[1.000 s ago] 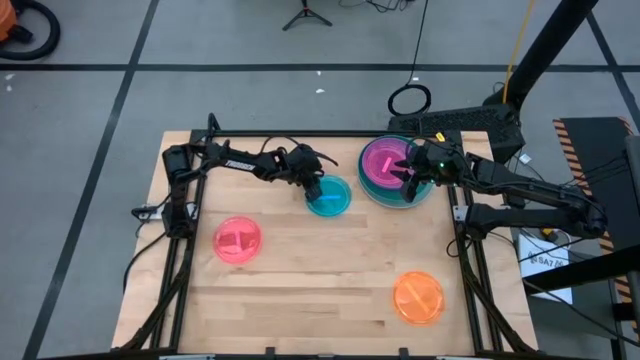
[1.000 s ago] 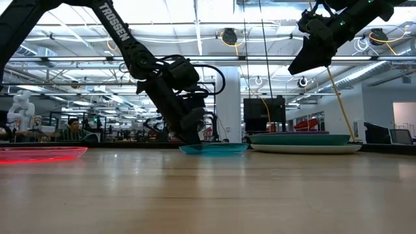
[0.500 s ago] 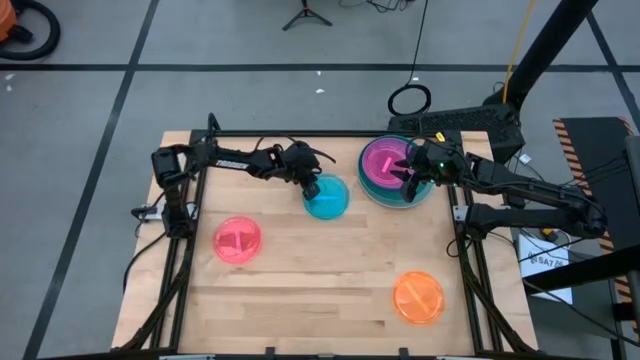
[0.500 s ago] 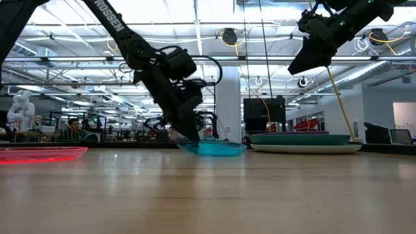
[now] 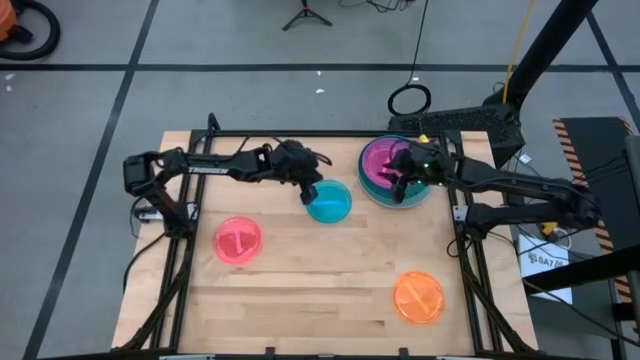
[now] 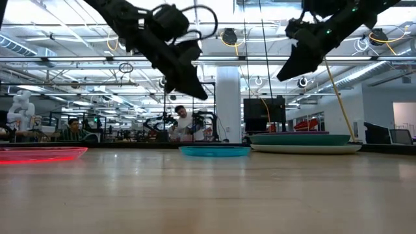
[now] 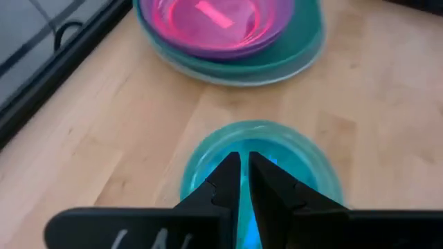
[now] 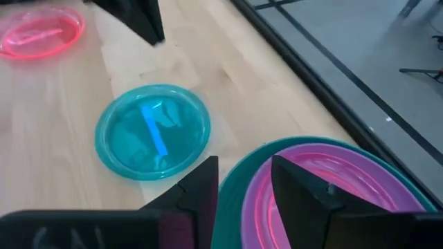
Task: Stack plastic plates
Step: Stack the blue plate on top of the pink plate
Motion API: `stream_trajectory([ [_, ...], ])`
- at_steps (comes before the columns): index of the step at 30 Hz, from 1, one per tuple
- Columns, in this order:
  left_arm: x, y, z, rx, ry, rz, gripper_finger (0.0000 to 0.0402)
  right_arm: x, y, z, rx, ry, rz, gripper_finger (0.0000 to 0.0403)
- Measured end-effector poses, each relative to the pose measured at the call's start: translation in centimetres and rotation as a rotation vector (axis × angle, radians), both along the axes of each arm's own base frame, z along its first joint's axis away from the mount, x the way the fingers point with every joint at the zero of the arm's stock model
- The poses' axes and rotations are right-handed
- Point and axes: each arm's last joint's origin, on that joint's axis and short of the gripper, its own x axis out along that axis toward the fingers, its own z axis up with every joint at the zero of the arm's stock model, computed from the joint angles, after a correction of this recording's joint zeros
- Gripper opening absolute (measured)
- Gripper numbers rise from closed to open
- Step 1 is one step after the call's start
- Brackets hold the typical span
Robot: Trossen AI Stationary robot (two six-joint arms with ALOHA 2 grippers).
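Lifted since a second ago: left end effector (image 6: 192,88), then down at the cyan plate (image 6: 214,150), now raised well clear of it in the low view, with the plate left flat on the desk (image 6: 208,195). Shifted slightly too: right end effector (image 6: 289,68), lower and nearer the middle than before, hanging above the stack of larger plates (image 6: 305,143).

Seen from the high view: left end effector (image 5: 308,190) just beside the cyan plate (image 5: 329,200), over its edge on the left-arm side. Right end effector (image 5: 402,176) over the stack (image 5: 375,185) at the desk's far right, purple plate (image 5: 378,160) uppermost among the large ones, a small pink-red plate inside it. Another pink-red plate (image 5: 238,241) at mid-left of the desk (image 5: 320,280), an orange plate (image 5: 418,297) near right, all well apart, unmoved from before.

Seen from the left wrist view: left end effector (image 7: 243,173) with fingers nearly together, only a thin slit between, holding nothing, above the cyan plate (image 7: 304,166). Beyond it, the stack, green plate (image 7: 304,55) under purple with the pink-red plate (image 7: 214,17) nested on top.

Seen from the right wrist view: right end effector (image 8: 243,181) narrowly parted, empty, over the rim of the stack (image 8: 332,187). Cyan plate (image 8: 154,131) near the stack but apart from it.
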Motion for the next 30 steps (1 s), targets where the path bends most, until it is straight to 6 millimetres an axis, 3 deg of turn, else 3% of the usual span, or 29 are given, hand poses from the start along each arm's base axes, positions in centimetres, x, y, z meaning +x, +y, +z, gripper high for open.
stream_trajectory([
  [8, 0.0, -2.7, -0.4, 0.083, 0.110, -0.089, 0.0035, 2.8, -1.1, -1.0, 0.011, -0.078, -0.027, 0.0130],
  [16, -0.2, -4.0, -2.4, 0.138, 0.207, -0.172, 0.0035, 6.1, -0.9, -1.4, 0.238, -0.094, -0.096, 0.0130],
  [23, -0.9, -4.0, -3.9, 0.154, 0.259, -0.202, 0.0035, 8.4, 0.6, -4.4, 0.489, -0.046, -0.208, 0.0130],
  [30, -0.8, -3.6, -4.9, 0.195, 0.279, -0.240, 0.0035, 9.6, 2.2, -7.8, 0.635, 0.055, -0.322, 0.0130],
])
